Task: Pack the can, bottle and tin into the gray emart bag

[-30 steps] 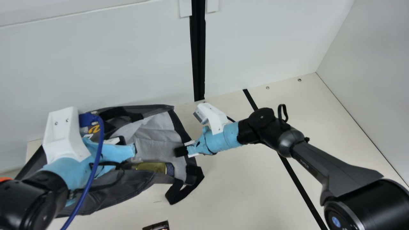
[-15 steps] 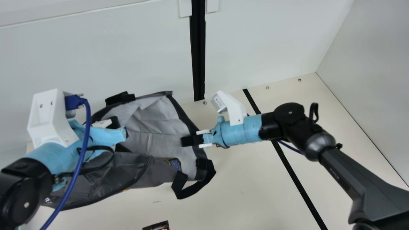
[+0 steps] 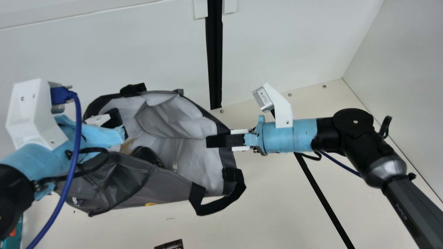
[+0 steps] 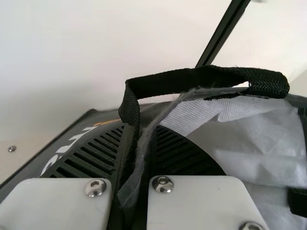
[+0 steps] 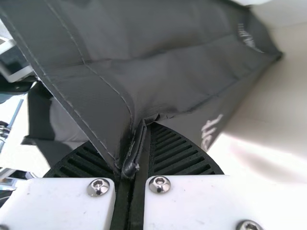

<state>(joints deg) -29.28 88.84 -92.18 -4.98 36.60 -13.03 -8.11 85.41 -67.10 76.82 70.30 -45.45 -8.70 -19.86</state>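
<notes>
One large gray fabric emart bag with black strap handles (image 3: 173, 188) is gaping open in the main view. From its middle there, the black ribbed left gripper (image 4: 138, 143) is clenching the rim beside a handle at ten o'clock, while the matching right gripper (image 5: 138, 139) is pinching the rim at three. Inside the mouth, toward seven o'clock, a dark rounded object (image 3: 147, 154) is lying, beside a smaller tan shape (image 3: 128, 145). Packing is seemingly nearing its end, with the bag's folds hiding whether can, bottle and tin are all sitting inside; settling the contents is probably remaining.
</notes>
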